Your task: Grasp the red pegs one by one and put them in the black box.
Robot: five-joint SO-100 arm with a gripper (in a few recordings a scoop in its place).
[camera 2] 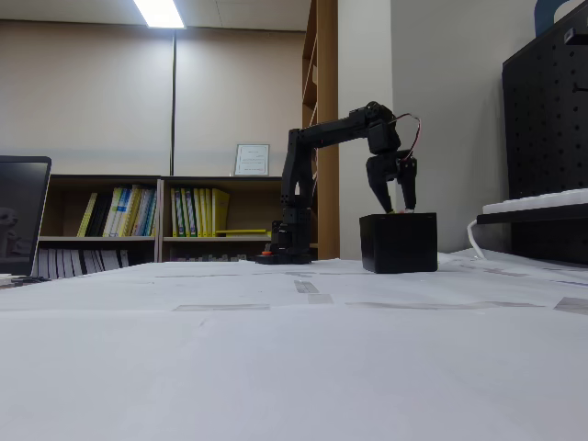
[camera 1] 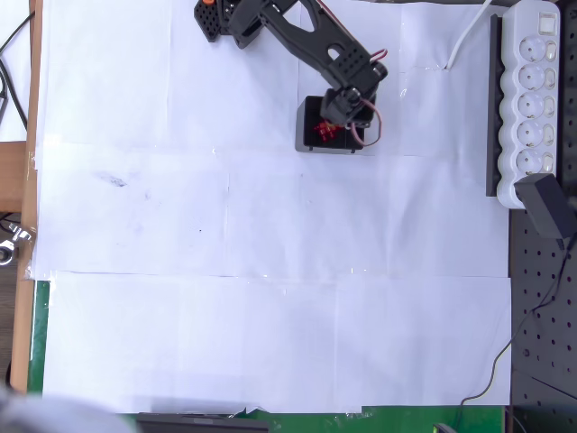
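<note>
The black box (camera 1: 304,135) stands on the white paper at the back of the table, right of centre in the overhead view. A cluster of red pegs (camera 1: 323,133) lies inside it. My gripper (camera 1: 343,115) hangs straight over the right part of the box. In the fixed view the gripper (camera 2: 396,208) points down with its tips just at the rim of the box (camera 2: 398,243). A strip of wall shows between its fingers (camera 2: 380,191), so it is open, and I see nothing held between them.
A long white power strip (camera 1: 532,99) runs along the right edge, with a black adapter (camera 1: 545,206) plugged in near its front end and a black pegboard (camera 1: 541,316) below. The arm's base (camera 1: 221,18) sits at the back. White paper (camera 1: 225,271) covers the table.
</note>
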